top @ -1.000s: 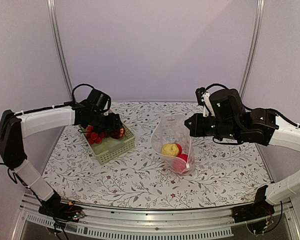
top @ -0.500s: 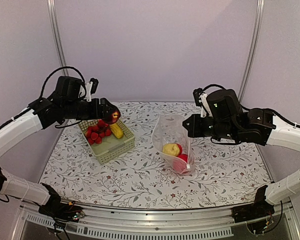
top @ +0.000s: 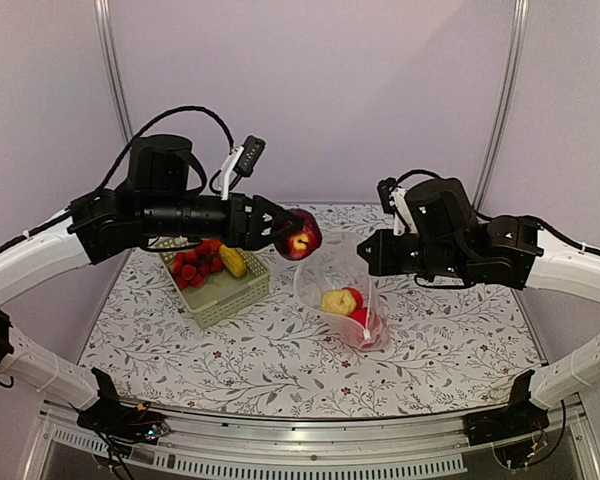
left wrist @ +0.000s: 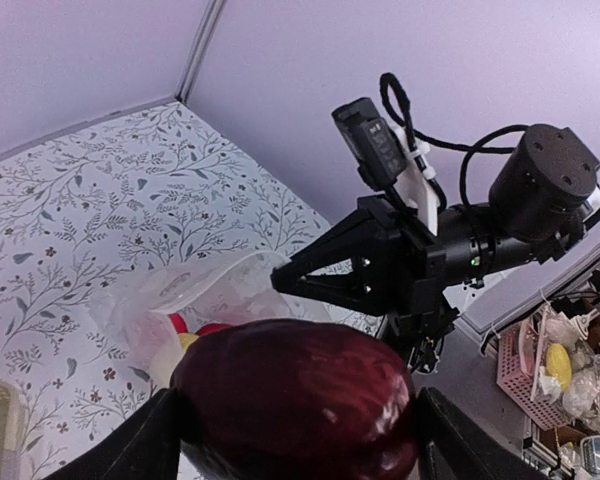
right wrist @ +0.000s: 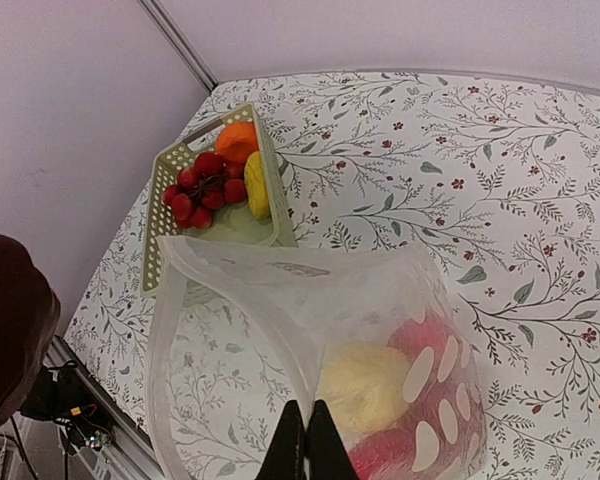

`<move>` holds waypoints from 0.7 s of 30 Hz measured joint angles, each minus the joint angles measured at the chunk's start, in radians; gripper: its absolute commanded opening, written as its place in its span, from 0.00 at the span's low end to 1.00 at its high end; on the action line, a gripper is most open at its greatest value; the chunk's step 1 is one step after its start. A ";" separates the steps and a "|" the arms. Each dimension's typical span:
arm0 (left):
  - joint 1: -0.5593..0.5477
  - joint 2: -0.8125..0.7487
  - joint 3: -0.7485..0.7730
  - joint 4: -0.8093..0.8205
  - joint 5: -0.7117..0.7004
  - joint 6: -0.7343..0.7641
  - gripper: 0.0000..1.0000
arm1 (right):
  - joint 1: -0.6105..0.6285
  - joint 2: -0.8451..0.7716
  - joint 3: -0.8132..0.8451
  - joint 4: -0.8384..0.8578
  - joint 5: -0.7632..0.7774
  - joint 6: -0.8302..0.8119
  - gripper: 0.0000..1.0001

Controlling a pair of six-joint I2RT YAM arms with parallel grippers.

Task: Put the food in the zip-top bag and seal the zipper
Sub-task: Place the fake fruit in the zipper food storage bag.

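Floral tabletop [top: 280, 370], lilac walls at the back and sides. Zip-top bag [top: 322, 272]: limp, crinkly, likely slippery. My right jaws are clenched on its rim and hold the mouth open, with yellow and red fruits [top: 342, 300] inside. Basket [top: 225, 300] well apart, leftward. Maroon fruit [top: 302, 238]: probably light, hard, smooth. My left jaws grasp its flanks, aloft just beside the bag's mouth.

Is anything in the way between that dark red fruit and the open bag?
Nothing visible is. The left gripper holds the maroon fruit in mid-air beside the zip-top bag, whose mouth the right gripper pinches open.
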 measured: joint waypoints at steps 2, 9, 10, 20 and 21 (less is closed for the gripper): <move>-0.023 0.034 0.016 0.026 0.014 0.000 0.78 | 0.000 0.000 0.000 0.003 -0.004 0.000 0.00; -0.069 0.193 0.073 0.024 -0.005 0.005 0.78 | 0.000 -0.001 0.000 0.005 -0.007 0.000 0.00; -0.074 0.215 0.087 0.014 -0.016 0.009 0.78 | 0.000 -0.001 0.000 0.004 -0.007 0.000 0.00; -0.140 0.371 0.271 -0.130 -0.230 0.071 0.88 | 0.000 -0.011 -0.001 0.005 -0.006 0.001 0.00; -0.143 0.382 0.282 -0.142 -0.250 0.075 0.90 | 0.000 -0.011 -0.001 0.004 -0.007 0.001 0.00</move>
